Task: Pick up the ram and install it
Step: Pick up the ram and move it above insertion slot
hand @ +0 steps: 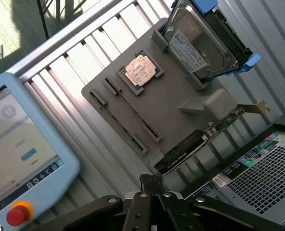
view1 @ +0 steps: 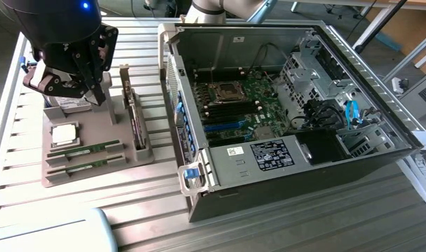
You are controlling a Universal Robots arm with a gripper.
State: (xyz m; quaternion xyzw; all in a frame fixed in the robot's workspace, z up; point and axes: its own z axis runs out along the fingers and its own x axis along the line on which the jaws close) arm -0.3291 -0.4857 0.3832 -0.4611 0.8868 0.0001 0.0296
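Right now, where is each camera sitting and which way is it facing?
Exterior view: off the arm, high up, looking down at the open computer case and parts tray holding the ram; the tool hangs above the tray.
Wrist view: on the wrist, looking down past the tool at the tray.
Shared: tray, processor chip, hard drive.

ram (view1: 85,150) (view1: 87,167): 2 | processor chip (view1: 64,134): 1 | expansion card (view1: 135,123): 1

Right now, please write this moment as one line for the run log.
gripper: above parts tray, apart from ram | ram: two sticks lying in tray | computer case: open, beside tray
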